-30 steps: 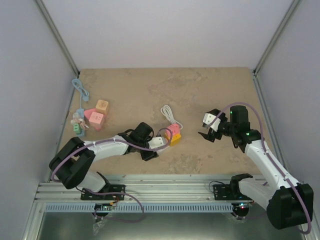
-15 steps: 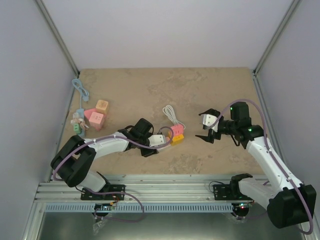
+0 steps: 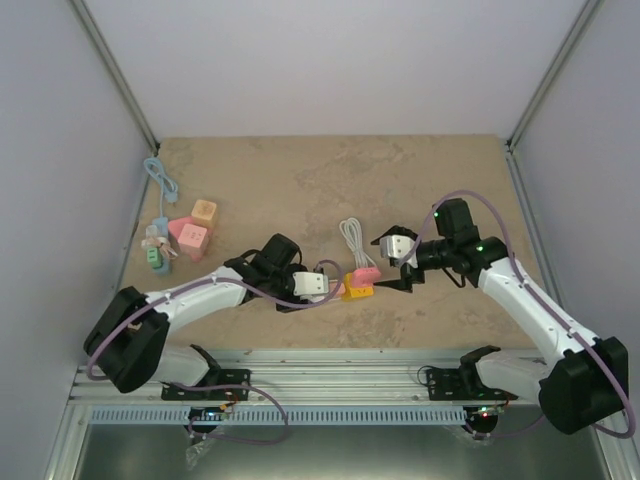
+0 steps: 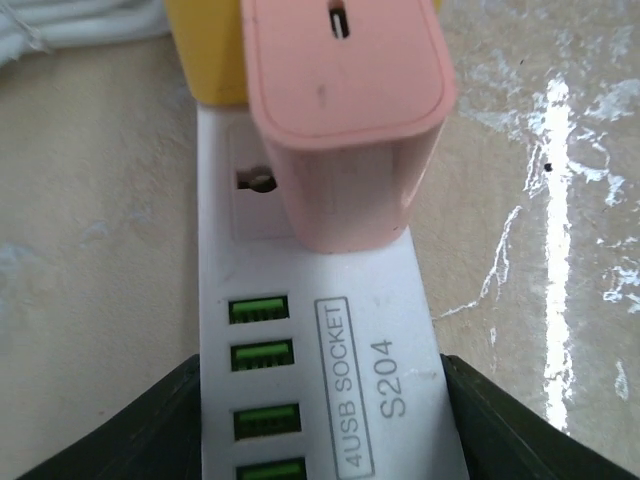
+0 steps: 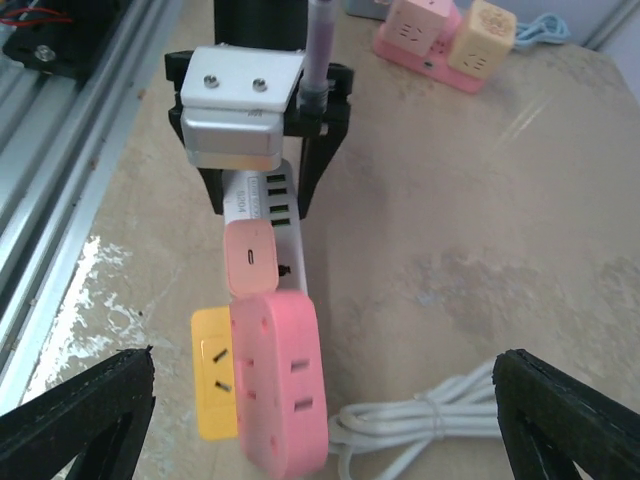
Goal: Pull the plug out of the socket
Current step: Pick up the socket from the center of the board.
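My left pincer (image 5: 262,190) clamps the smooth white socket strip (image 4: 320,300) bearing a rounded, glossy pink plug (image 4: 345,110), while my right pincer (image 3: 389,265) gapes wide nearby.

The USB socket strip (image 4: 320,330) is smooth white plastic with a slight sheen, black printed lettering and green port inserts. The pink plug (image 4: 345,110) seated in it is matt pink plastic with faint scuffs, and the yellow adapter (image 4: 205,50) is smooth yellow plastic. The left gripper fingers (image 4: 130,430) are matt black plastic, the table top (image 4: 540,200) is a smooth, beige, stone-patterned surface with a glossy reflection, and the rail (image 5: 60,120) is ribbed bare metal.
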{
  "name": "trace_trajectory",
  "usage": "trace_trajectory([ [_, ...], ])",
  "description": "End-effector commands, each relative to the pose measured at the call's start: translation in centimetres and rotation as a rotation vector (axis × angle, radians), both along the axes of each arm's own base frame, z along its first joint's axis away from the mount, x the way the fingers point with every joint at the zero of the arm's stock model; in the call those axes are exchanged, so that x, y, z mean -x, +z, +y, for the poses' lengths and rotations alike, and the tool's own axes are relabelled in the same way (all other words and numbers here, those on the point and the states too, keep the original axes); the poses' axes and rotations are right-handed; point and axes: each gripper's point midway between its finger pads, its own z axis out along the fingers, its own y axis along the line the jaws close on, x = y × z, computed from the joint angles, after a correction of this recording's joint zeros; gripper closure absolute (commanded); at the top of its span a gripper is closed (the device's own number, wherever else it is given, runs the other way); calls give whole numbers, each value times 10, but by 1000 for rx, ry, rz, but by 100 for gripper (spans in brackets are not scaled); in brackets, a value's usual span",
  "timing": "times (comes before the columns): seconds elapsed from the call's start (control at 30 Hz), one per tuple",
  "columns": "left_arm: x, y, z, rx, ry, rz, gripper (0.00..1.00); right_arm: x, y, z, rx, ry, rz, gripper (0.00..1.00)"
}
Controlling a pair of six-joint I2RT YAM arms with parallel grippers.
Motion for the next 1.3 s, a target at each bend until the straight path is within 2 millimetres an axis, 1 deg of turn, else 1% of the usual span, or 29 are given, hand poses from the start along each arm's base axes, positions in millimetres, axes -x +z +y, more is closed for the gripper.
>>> trace_trajectory([
  [0.0,4,24,-5,44,-63,-49,100,4,0,12,-15,24,26,8],
  [0.17,5,27,-5,53,-64,-51,100,2,-12,15,4,1,21,13],
  [0.27,6,22,-4,42,-75,-49,100,2,-18,14,12,-1,28,16],
  [0.37,3,18,-4,21,-56,-36,100,3,-30,11,39,-7,29,20],
  [0.47,0,15,-4,19,-42,-31,100,4,-35,11,47,3,36,22],
  [0.57,-2,18,-4,29,-34,-52,100,9,-31,15,35,31,61,22],
  [0.67,-5,25,-3,49,-14,-91,100,10,-24,20,25,47,62,22],
  [0.73,-10,32,-3,68,8,-128,100,11,-23,26,38,58,58,23],
  [0.87,-15,44,-5,85,24,-151,100,2,-29,32,80,45,88,26],
  [0.93,-15,47,-5,87,21,-154,100,-2,-33,32,98,35,101,26],
  [1.0,-13,51,-6,94,13,-151,100,-4,-34,33,106,28,99,26],
  [1.13,-11,54,-8,92,-2,-135,100,2,-27,35,123,44,71,25],
  [1.2,-13,56,-7,73,-6,-134,100,4,-20,36,126,45,44,24],
  [1.27,-17,63,-9,65,-9,-138,100,6,-14,37,127,52,23,24],
])
